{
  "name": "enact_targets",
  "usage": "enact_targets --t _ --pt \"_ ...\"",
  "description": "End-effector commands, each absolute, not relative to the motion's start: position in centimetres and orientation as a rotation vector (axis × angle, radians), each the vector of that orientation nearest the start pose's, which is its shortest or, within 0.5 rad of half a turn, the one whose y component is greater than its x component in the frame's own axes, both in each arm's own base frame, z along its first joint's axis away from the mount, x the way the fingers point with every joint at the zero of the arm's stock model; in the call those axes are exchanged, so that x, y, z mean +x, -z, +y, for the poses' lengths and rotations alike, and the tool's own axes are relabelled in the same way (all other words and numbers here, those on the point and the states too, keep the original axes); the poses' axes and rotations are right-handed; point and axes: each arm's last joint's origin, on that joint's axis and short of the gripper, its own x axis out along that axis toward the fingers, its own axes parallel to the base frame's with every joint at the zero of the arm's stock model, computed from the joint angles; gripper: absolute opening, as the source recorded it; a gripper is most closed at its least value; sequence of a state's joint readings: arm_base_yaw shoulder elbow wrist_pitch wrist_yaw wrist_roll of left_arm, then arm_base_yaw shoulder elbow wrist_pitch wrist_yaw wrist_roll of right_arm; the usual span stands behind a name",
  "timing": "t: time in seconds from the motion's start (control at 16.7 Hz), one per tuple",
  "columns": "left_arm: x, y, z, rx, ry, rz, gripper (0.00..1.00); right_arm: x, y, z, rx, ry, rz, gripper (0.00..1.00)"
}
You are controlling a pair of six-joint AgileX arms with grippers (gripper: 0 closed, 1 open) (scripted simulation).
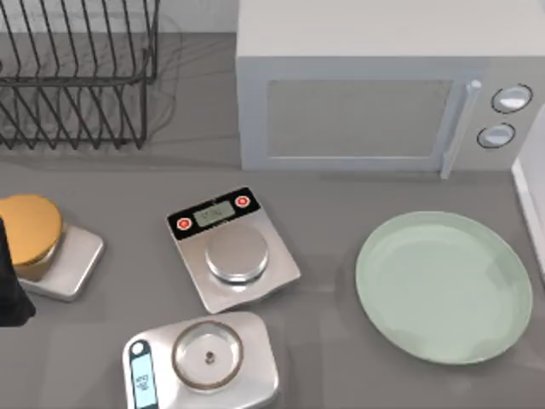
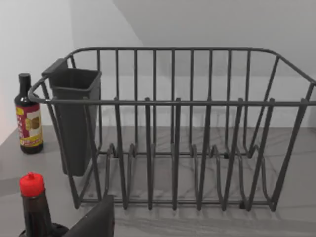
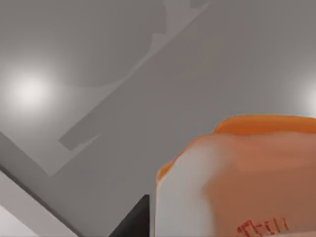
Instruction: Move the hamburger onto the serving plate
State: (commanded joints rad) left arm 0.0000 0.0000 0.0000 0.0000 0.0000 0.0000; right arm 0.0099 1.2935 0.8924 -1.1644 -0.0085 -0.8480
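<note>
Showing as a dark sliver right beside the hamburger (image 3: pixel 237 177), with the right gripper (image 3: pixel 136 221) giving no way of telling whether clamped or loose. Looming very close in the right wrist view, orange with a whitish patch and some small red marks, hanging over plain grey surface. Peeking in as a dark wedge at the edge of the left wrist view, the left gripper (image 2: pixel 96 219) likewise not telling its state, sitting near a red-capped bottle (image 2: pixel 33 207) and facing a wire dish rack (image 2: pixel 173 148) with a dark cup holder (image 2: pixel 74 118) and a labelled bottle (image 2: pixel 28 116) beside it. Lying flat on the table's right side, in front of the microwave (image 1: pixel 375 85), the mint-green plate (image 1: pixel 502 256). Standing toward the left, three kitchen scales: one (image 1: pixel 234 247) in the middle, one (image 1: pixel 204 362) near the front, one (image 1: pixel 72 264) at the left carrying a golden-brown dome (image 1: pixel 30 226).
</note>
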Motion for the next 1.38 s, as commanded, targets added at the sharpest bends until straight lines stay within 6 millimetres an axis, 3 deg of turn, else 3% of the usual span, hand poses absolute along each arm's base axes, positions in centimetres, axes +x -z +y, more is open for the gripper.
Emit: enact_targets --t 0.24,0.48,0.72,1.08,1.38 --pt "10.6 -16.0 -0.1 0.0 0.0 0.0 1.0 24.0 -21.8 3.3 -0.819 -0.832 1.398 0.0" --pt "10.6 -16.0 -0.1 0.0 0.0 0.0 1.0 28.5 -20.5 9.3 -1.041 -1.077 1.311 0.0" --pt "10.6 -16.0 -0.1 0.0 0.0 0.0 1.0 30.5 -19.6 14.2 -1.189 -1.215 1.202 0.0" --pt "10.6 -16.0 -0.1 0.0 0.0 0.0 1.0 30.6 -19.4 14.5 -1.195 -1.22 1.198 0.0" --pt "10.6 -16.0 -0.1 0.0 0.0 0.0 1.0 30.7 -16.1 14.7 -1.2 -1.221 1.188 0.0"
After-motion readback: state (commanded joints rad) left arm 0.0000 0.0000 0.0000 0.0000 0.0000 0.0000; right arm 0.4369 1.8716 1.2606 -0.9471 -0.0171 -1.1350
